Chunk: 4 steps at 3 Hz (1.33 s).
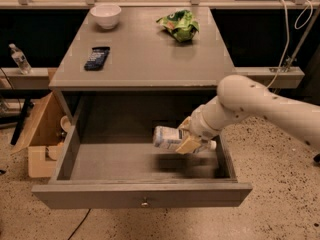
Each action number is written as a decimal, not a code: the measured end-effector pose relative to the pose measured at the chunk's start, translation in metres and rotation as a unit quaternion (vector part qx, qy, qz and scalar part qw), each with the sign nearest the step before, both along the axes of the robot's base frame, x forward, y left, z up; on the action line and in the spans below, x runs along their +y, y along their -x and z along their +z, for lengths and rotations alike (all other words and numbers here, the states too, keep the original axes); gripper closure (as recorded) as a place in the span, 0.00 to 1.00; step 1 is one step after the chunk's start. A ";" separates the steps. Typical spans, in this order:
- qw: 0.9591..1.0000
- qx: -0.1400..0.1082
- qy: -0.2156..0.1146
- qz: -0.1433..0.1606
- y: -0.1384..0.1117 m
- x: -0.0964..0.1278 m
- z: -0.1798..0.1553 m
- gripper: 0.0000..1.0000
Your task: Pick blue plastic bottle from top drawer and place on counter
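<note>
Pinching the blue plastic bottle, the claw is positioned over the right half of the open top drawer; the bottle is held horizontal, clear of the drawer floor.

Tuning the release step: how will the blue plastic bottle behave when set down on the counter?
The tool holds the blue plastic bottle sideways above the top drawer; being round, it would probably roll if laid so on the flat counter. Thin plastic likely dents under a hard squeeze.
</note>
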State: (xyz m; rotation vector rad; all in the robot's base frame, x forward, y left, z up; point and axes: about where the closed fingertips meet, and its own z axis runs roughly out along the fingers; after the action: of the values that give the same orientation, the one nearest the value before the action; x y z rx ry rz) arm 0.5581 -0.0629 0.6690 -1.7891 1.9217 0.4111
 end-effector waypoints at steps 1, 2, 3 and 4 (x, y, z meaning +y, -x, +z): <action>0.998 -0.052 -0.021 0.006 -0.002 -0.028 0.073 1.00; 0.996 -0.069 -0.037 0.032 -0.001 -0.039 0.110 1.00; 0.996 -0.070 -0.037 0.035 -0.001 -0.038 0.112 1.00; 0.996 -0.085 -0.015 0.023 -0.012 -0.047 0.138 1.00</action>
State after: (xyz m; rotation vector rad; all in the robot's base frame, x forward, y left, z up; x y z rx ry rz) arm 0.5703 -0.1099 0.8075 -1.7911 1.7526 0.2906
